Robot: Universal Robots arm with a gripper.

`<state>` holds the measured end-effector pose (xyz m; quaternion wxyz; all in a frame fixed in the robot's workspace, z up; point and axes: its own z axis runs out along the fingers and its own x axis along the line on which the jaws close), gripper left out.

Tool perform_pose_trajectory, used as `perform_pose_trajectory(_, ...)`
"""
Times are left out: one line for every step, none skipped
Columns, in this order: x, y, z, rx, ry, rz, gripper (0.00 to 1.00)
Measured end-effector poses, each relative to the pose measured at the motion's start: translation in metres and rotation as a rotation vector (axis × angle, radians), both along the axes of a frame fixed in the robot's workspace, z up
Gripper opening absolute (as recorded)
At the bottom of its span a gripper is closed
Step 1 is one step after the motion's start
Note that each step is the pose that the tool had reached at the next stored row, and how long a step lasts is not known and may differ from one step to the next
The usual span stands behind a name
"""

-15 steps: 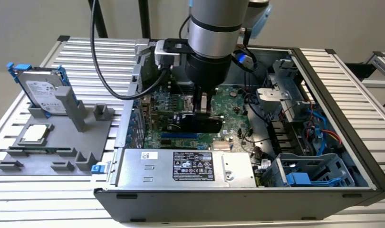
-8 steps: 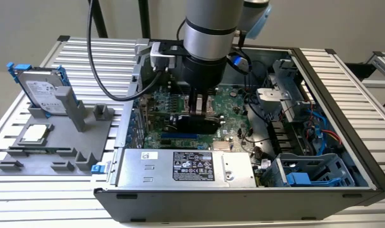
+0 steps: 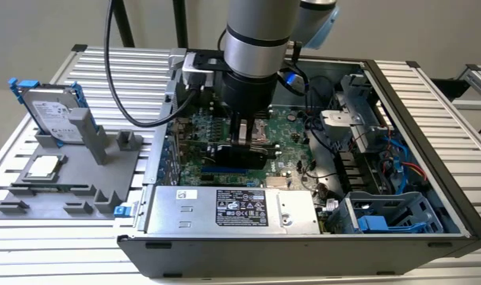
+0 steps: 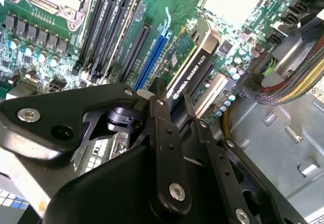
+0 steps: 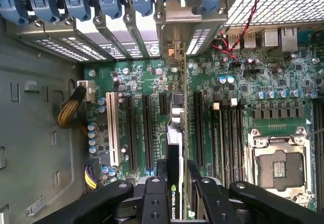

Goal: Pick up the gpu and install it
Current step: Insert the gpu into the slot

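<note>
My gripper [image 3: 240, 138] reaches down into the open computer case [image 3: 418, 127], over the green motherboard [image 3: 292, 127]. It is shut on the gpu [image 3: 239, 157], a thin card with a black cover. In the second wrist view the gpu [image 4: 195, 64] stands on edge between the fingers [image 4: 161, 112] of my gripper [image 4: 174, 96], beside a blue slot [image 4: 154, 51]. The first wrist view has the gpu [image 5: 174, 148] edge-on, in line with the black expansion slots [image 5: 148, 133], its far end near the rear slot covers [image 5: 174, 49]. My gripper [image 5: 176, 167] clamps it from both sides.
A silver power supply [image 3: 233, 209] lies at the case's front. Blue drive bays [image 3: 391, 217] and cables fill the exterior view's right. The open CPU socket [image 5: 278, 168] sits beside the memory slots. Left of the case, a grey holder [image 3: 66, 178] carries a hard drive [image 3: 54, 113] and a CPU chip [image 3: 44, 167].
</note>
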<state>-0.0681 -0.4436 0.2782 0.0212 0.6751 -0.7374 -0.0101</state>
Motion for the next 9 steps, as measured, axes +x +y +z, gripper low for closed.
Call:
perform_pose_trajectory(-0.0003,0.0,-0.0002,0.0001,0.0008,0.0,0.0)
perform_pose_trajectory(-0.0005,0.0,-0.0005,0.0003,0.0011,0.0,0.0)
perform_pose_trajectory(-0.0005,0.0,-0.0006,0.0001,0.0013,0.0,0.0)
perform_pose_trajectory(-0.0005,0.0,-0.0007,0.0,0.0013,0.0,0.0)
perform_pose_trajectory(-0.0005,0.0001,-0.0011,0.0003,0.0012,0.0,0.0)
perform_pose_trajectory(-0.0006,0.0001,-0.0018,0.0007,0.001,0.0,0.0)
perform_pose_trajectory(-0.0007,0.0001,-0.0023,0.0004,0.0012,0.0,0.0)
perform_pose_trajectory(-0.0008,0.0001,-0.0028,0.0003,0.0012,0.0,0.0)
perform_pose_trajectory(-0.0009,0.0001,-0.0035,0.0004,0.0012,0.0,0.0)
